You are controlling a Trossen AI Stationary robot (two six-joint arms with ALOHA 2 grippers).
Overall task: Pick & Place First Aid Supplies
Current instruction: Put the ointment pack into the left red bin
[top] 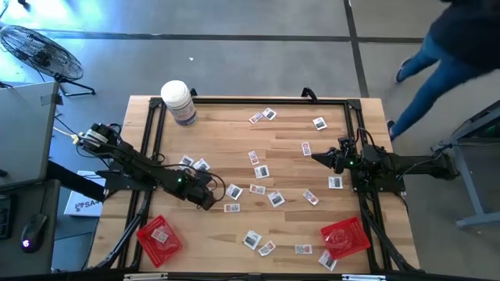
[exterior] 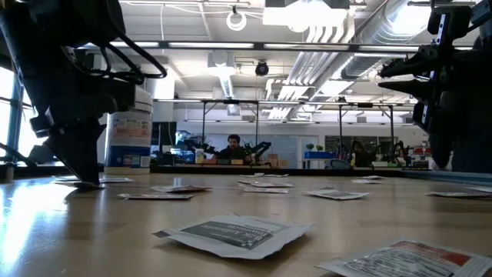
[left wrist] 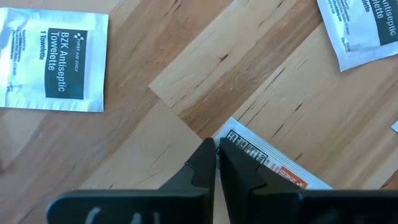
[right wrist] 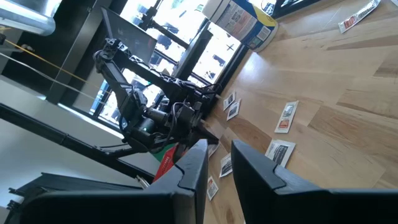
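Packet (left wrist: 267, 158) pinched by left gripper (left wrist: 216, 163) — grasp step done; next, lift toward left red tray (top: 159, 238) — right gripper (right wrist: 217, 163) waits, fingers parted.

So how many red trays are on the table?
2: one red tray at the near left corner, the other at the near right corner, only the left one with a packet in it.

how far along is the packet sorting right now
Barely started. One packet lies in the left red tray; the right red tray looks empty. The left hand is shut on a packet edge at the table. Some twenty packets remain scattered; the right hand waits.
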